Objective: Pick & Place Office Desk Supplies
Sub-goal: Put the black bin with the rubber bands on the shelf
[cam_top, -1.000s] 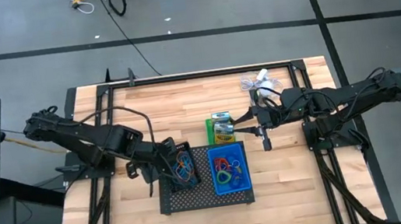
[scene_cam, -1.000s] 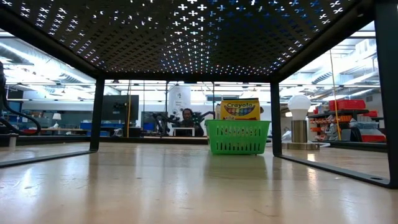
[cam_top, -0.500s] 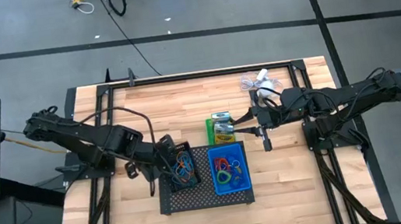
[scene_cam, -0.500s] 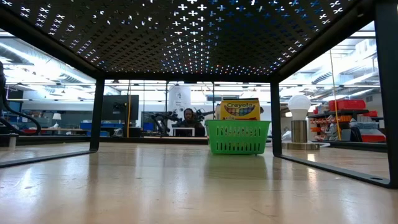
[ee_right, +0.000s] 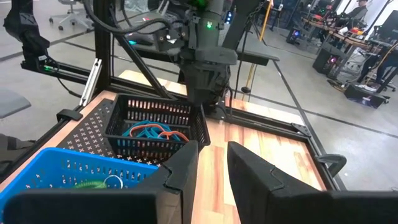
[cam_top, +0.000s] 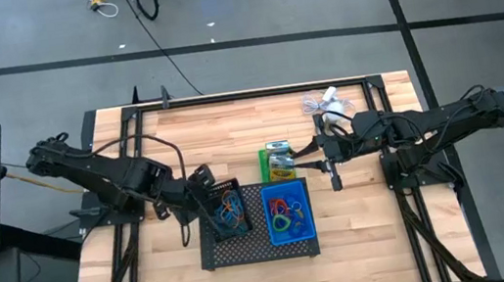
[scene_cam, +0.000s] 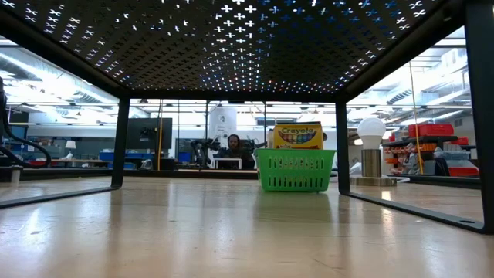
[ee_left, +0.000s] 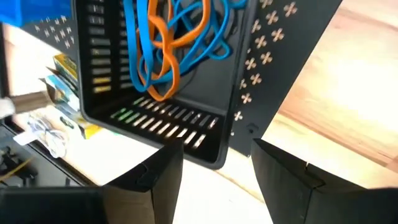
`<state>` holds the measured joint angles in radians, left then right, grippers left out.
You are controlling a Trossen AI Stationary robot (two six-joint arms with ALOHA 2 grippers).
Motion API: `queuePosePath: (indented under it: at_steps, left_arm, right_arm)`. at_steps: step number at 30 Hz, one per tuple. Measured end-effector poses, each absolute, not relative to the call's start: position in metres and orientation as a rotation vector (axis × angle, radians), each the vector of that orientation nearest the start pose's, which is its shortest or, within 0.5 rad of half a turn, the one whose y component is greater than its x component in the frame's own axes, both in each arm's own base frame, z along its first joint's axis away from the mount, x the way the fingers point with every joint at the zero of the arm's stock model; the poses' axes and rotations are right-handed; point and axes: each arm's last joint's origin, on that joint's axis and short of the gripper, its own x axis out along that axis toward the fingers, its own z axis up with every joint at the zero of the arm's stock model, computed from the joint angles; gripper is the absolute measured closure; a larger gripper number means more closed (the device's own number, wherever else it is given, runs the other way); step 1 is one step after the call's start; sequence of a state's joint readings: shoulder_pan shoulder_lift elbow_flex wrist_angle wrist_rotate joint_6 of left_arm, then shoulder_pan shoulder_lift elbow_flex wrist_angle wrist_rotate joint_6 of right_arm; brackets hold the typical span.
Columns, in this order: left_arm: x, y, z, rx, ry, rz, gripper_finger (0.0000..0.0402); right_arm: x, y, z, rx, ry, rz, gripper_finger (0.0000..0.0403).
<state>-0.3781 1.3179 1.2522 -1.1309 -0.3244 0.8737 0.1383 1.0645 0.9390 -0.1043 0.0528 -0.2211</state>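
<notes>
Left gripper (cam_top: 200,180): centre-left of the high view, at the rim of the black bin (cam_top: 227,211); fingers parted, gripping nothing.
Black bin: stood on the mesh tray (cam_top: 248,250), lower centre; held blue and orange rubber bands (ee_left: 171,37).
Blue bin (cam_top: 288,213): just right of the black one; held more loops.
Right gripper (cam_top: 331,163): right of centre, above the table; narrow gap, nothing held.
Green bin (scene_cam: 295,170): centre of the low view, with the crayon box (scene_cam: 298,136) inside.
Advice: best lifted straight up, clear of the rim, without tilting the bin.
</notes>
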Motion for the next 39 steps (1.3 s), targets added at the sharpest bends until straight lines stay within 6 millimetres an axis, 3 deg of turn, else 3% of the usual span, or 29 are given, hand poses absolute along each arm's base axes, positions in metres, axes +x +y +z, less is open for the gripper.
queuePosePath:
  at_steps: [6,10,15,18,24,30,39]
  left_arm:
    - [0.215,-0.08,0.322,1.162,1.038,-0.487,0.0204]
    - [0.205,-0.08,0.331,1.188,1.01,-0.352,0.0206]
    - [0.19,-0.084,0.343,1.159,0.932,-0.275,0.0236]
    - [0.183,-0.086,0.348,1.049,0.895,-0.218,0.0278]
    - [0.18,-0.083,0.355,0.689,0.824,0.084,0.0389]
    - [0.179,-0.083,0.346,0.404,0.83,0.211,0.0397]
    - [0.176,-0.084,0.317,0.198,0.89,0.302,0.0399]
  right_arm:
    - [0.235,0.031,0.341,-0.242,0.219,0.11,0.0307]
    - [0.235,0.031,0.341,-0.242,0.219,0.11,0.0307]
    - [0.235,0.031,0.341,-0.242,0.219,0.11,0.0307]
    - [0.235,0.031,0.341,-0.241,0.218,0.119,0.0307]
    - [0.235,0.031,0.341,-0.241,0.218,0.123,0.0307]
    - [0.235,0.031,0.341,-0.241,0.22,0.123,0.0307]
    - [0.234,0.032,0.341,-0.247,0.22,0.137,0.0307]
